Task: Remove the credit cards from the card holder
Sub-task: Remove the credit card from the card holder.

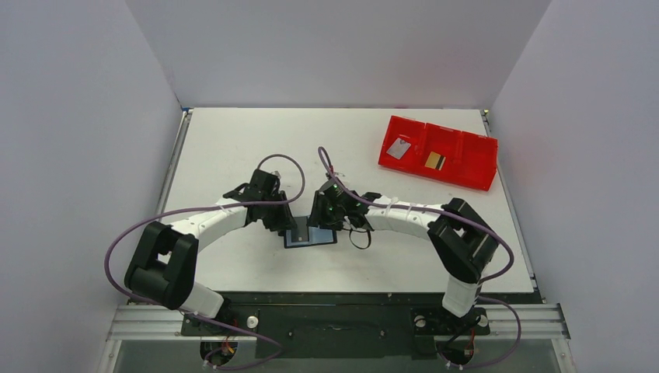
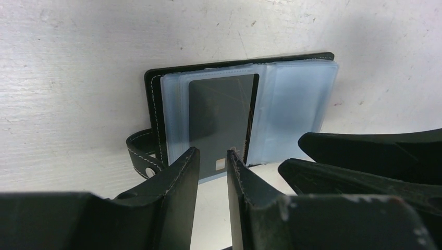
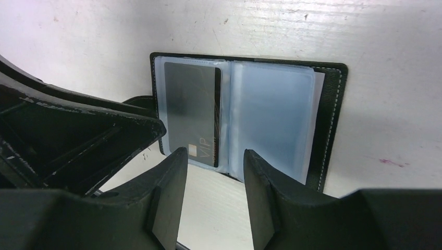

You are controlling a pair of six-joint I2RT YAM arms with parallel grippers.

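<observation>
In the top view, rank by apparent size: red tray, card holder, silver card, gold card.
red tray
card holder (partly covered)
silver card and gold card: too alike to rank

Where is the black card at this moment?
Top view, table centre: the black card lies in the left clear sleeve of the open card holder, between the left gripper and right gripper.

Holder point(image 3: 328, 104) open flat on surface point(image 1: 233, 148), black card point(image 3: 190, 112) in one clear sleeve; silver card point(image 1: 399, 149) and gold card point(image 1: 435, 161) in tray point(image 1: 474, 167).
</observation>
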